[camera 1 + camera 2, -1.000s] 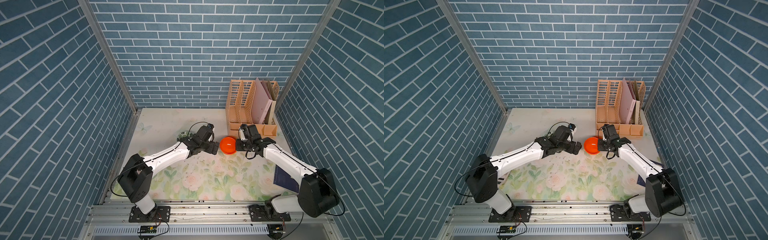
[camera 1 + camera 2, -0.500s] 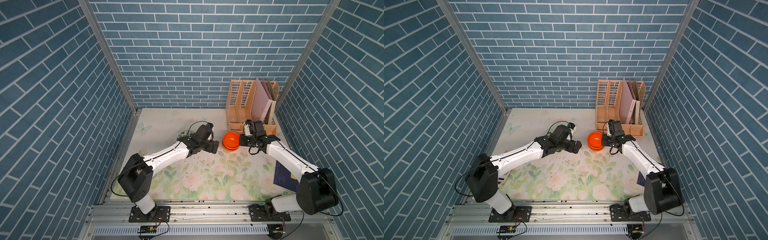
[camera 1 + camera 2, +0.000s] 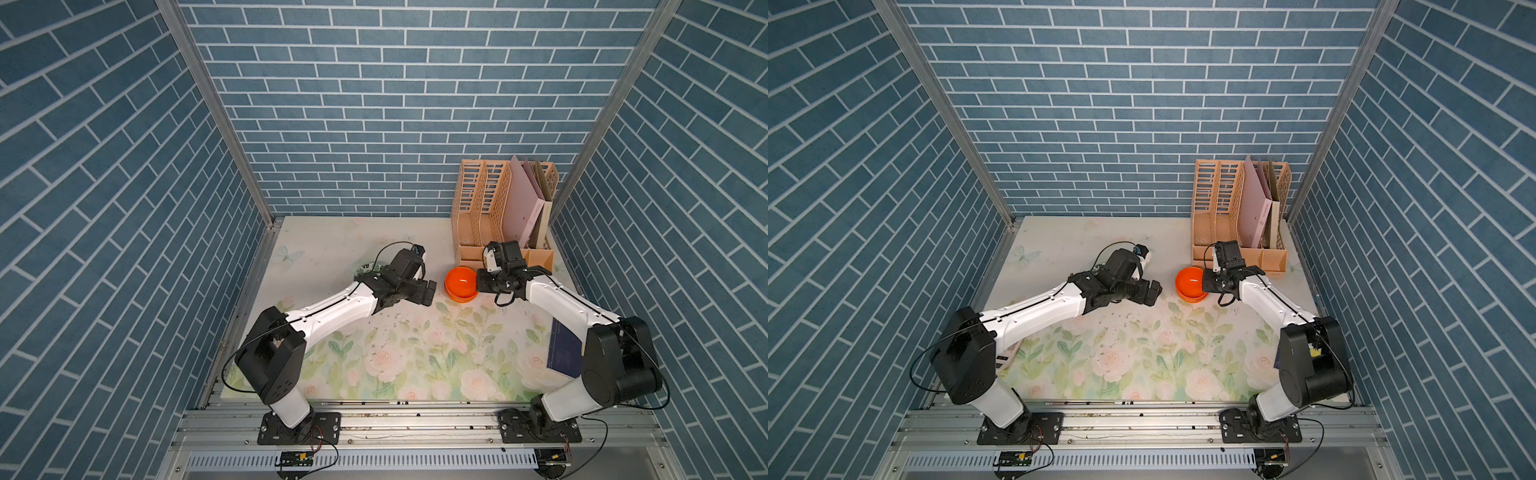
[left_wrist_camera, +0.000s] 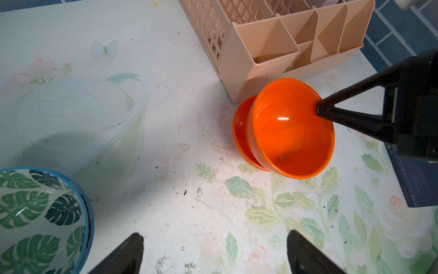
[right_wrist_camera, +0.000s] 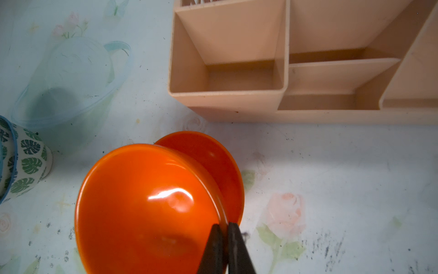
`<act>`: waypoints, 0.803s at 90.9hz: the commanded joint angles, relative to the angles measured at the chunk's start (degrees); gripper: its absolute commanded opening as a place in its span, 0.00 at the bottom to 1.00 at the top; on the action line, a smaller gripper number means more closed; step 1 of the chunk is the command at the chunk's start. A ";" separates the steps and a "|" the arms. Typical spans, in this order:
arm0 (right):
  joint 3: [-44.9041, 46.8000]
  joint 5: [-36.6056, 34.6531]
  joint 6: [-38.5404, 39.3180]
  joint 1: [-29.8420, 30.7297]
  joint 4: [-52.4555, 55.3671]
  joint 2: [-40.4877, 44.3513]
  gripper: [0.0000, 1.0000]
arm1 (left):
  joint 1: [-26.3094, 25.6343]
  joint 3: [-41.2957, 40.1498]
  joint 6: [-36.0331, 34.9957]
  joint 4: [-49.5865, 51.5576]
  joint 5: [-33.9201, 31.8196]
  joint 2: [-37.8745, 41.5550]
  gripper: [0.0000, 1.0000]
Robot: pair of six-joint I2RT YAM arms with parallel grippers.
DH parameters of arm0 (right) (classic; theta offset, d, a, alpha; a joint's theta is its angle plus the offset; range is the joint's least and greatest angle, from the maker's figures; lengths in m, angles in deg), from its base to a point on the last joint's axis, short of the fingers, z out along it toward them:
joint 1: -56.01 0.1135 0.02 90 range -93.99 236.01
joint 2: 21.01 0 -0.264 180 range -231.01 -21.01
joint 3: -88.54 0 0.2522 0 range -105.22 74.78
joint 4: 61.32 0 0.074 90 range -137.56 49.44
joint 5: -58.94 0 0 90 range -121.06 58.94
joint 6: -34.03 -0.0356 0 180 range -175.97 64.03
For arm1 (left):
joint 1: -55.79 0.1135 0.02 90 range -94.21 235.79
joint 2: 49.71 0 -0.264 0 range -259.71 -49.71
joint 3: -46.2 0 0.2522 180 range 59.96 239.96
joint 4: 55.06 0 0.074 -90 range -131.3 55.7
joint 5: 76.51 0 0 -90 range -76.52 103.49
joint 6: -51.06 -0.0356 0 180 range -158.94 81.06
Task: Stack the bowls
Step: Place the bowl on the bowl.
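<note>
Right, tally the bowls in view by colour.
Orange: 2, the held orange bowl and the lower orange bowl.
Leaf-print: 1, the leaf-print bowl; whether another is nested in it cannot be told.
Total: 3 in view.

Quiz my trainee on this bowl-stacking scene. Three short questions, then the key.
1. True or false: the right tool grips the held orange bowl by its rim.
2. The left tool is: A) open, holding nothing; B) shut on a bowl; C) out of sight.
3. Fill in: the lower bowl, partly under the held one, is coloured ____.
Key: 1 true; 2 A; 3 orange.
</note>
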 commanded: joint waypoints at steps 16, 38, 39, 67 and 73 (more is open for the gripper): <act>-3.65 0.10 2.14 -0.55 -0.56 -2.02 0.00 | 0.61 -0.49 -0.04 -0.19 0.26 -0.18 0.97; -5.53 0.32 2.80 -0.93 1.12 -4.12 0.00 | 0.79 -0.41 -0.11 -0.30 0.30 -0.40 0.97; -5.60 0.32 2.82 -0.97 1.18 -4.16 0.00 | 0.83 -0.43 -0.12 -0.28 0.28 -0.35 0.97; -5.17 0.41 3.26 -1.26 1.13 -5.23 0.00 | 1.32 -0.37 -0.22 -0.13 0.32 -0.04 0.97; -5.14 0.37 3.27 -1.28 0.99 -5.36 0.00 | 1.31 -0.43 -0.24 -0.13 0.35 -0.03 0.97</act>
